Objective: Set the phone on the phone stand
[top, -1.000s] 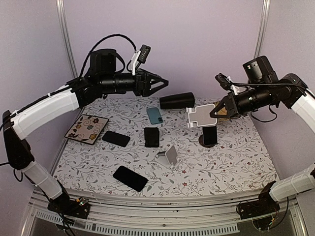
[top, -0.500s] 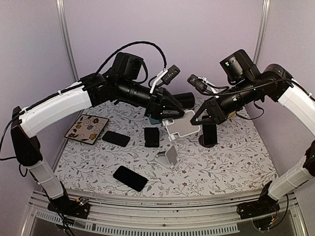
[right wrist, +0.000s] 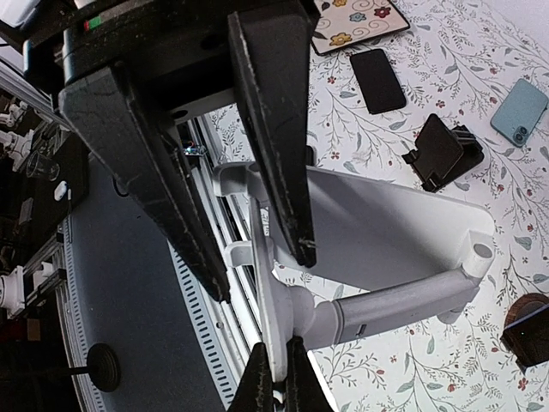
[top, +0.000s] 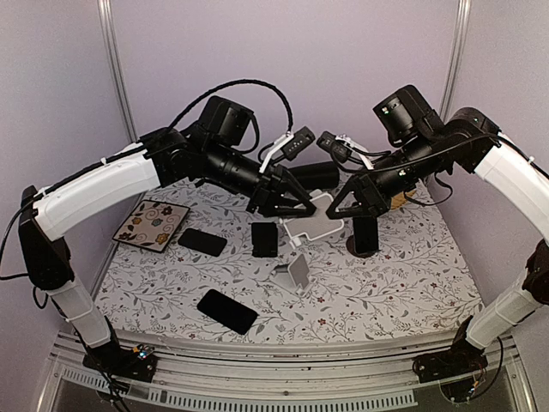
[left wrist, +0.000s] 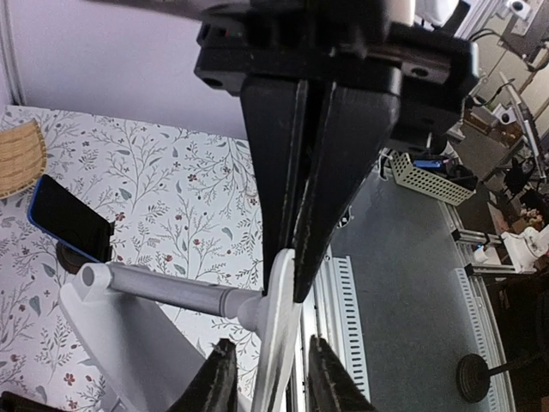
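White phone stand (top: 313,226): aloft over the table (top: 412,283), its plate pinched in the closed right gripper (right wrist: 276,378). Left gripper (left wrist: 270,378): fingers parted astride that plate, gaps either side. Black phone (top: 227,311): flat below the stand, nearer the bases. Hazard: right lets go before left bites; stand drops

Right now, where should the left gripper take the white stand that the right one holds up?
Its thin flat plate, edge-on from the side opposite the right gripper. The plate fits between the left gripper's open jaws; the round arm would likely roll.
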`<state>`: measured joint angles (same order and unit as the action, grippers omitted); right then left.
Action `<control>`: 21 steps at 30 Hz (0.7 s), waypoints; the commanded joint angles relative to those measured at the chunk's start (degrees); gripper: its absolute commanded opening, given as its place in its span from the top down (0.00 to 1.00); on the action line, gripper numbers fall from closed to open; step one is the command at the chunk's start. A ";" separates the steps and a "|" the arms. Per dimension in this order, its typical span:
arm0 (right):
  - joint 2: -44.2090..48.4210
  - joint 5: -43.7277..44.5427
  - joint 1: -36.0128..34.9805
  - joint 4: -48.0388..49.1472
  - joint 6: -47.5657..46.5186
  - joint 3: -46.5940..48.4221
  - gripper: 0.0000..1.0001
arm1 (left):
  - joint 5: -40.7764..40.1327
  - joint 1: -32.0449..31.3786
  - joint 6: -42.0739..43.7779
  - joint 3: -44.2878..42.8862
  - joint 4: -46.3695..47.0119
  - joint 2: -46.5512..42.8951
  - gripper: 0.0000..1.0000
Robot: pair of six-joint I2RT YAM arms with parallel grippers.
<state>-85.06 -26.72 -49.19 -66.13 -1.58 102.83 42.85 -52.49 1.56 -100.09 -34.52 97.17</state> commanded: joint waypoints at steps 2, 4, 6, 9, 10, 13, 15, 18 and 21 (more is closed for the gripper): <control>0.24 -0.93 -0.44 1.44 -1.84 2.12 0.98 | 0.72 -0.51 1.47 0.03 -2.42 0.67 0.77; 0.22 -0.93 -0.43 1.59 -1.84 2.12 0.98 | 0.89 -0.47 1.67 0.33 -2.63 0.59 0.82; 0.19 -0.81 -0.40 1.69 -1.83 2.12 0.98 | 1.12 -0.50 1.73 0.51 -2.77 0.61 0.87; 0.24 -0.62 -0.42 2.02 -1.76 2.12 0.98 | 1.64 -0.45 1.76 0.72 -2.83 0.68 0.98; 0.20 -0.52 -0.40 2.16 -1.71 2.12 0.98 | 1.89 -0.42 1.72 0.69 -2.83 0.76 1.00; 0.24 0.26 -0.39 2.85 -1.37 2.12 0.98 | 2.49 -0.42 1.69 0.60 -2.79 0.70 1.00; 0.34 1.51 -0.46 3.37 -0.89 2.12 0.94 | 2.59 -0.44 1.46 0.88 -2.21 0.47 1.00; 0.86 4.31 -0.41 4.79 0.78 2.12 0.59 | 0.44 -0.30 -0.10 2.23 1.24 -0.58 1.00; 2.58 8.54 -0.21 8.12 4.57 1.46 0.31 | -4.86 0.01 -2.76 6.07 8.17 -3.24 1.00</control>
<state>-85.01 -24.08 -49.47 -64.47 -1.61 102.94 43.90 -52.49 1.89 -97.91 -34.61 96.99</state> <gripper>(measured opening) 0.530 0.022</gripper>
